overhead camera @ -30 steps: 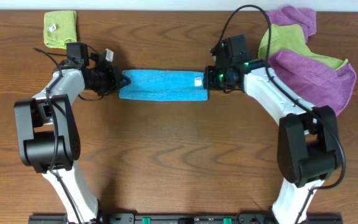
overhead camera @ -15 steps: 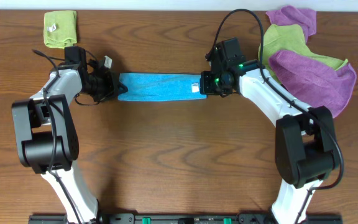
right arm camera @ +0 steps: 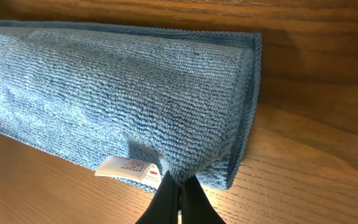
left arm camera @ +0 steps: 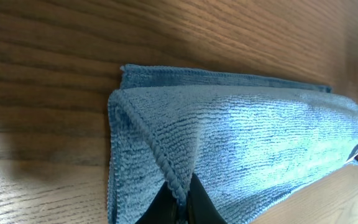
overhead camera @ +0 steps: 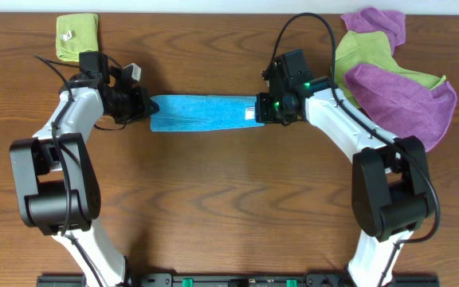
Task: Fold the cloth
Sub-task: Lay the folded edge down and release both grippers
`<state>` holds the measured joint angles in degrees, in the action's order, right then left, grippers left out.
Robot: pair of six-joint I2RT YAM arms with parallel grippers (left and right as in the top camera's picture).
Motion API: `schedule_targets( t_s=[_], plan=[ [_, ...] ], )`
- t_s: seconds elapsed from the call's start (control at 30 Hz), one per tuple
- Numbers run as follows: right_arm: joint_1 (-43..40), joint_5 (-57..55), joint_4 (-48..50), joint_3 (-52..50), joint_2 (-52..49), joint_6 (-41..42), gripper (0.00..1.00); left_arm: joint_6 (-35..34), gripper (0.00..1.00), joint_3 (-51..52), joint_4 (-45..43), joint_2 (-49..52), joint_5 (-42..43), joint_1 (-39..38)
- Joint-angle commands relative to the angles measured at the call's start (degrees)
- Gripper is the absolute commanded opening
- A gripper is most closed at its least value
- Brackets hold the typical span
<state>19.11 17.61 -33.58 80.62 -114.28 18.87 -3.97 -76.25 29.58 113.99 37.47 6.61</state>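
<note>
Two claws pinch tight on cloth (overhead camera: 202,113): left gripper (overhead camera: 144,109) bites left end, right gripper (overhead camera: 261,110) bites right end, close by white tag (right arm camera: 128,168). Cloth sits at far middle of table (overhead camera: 213,199), folded into long thin strip. Long side runs left to right, claw to claw. Each arm equally near its own end. Strip maybe lifted a bit off wood; hard to tell. Next fold likely brings one end over to other.
</note>
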Motion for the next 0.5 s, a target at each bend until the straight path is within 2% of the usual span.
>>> schedule_targets(
  t_s=[0.0, 0.2, 0.47],
  plan=[
    [-0.31, -4.13, -0.02, 0.74, -0.22, -0.72, 0.01, 1.44, 0.06, -1.05, 0.37, -0.37, -3.41, -0.02],
    [-0.33, -4.35, 1.22, 0.74, -0.22, -0.74, 0.01, 1.44, 0.06, -0.79, 2.67, -0.37, -9.73, -2.36],
    [-0.33, -4.76, 1.4, 0.7, -1.33, -1.14, 0.01, 1.42, 0.06, -0.72, 3.48, -0.24, -12.5, -2.47]
  ],
)
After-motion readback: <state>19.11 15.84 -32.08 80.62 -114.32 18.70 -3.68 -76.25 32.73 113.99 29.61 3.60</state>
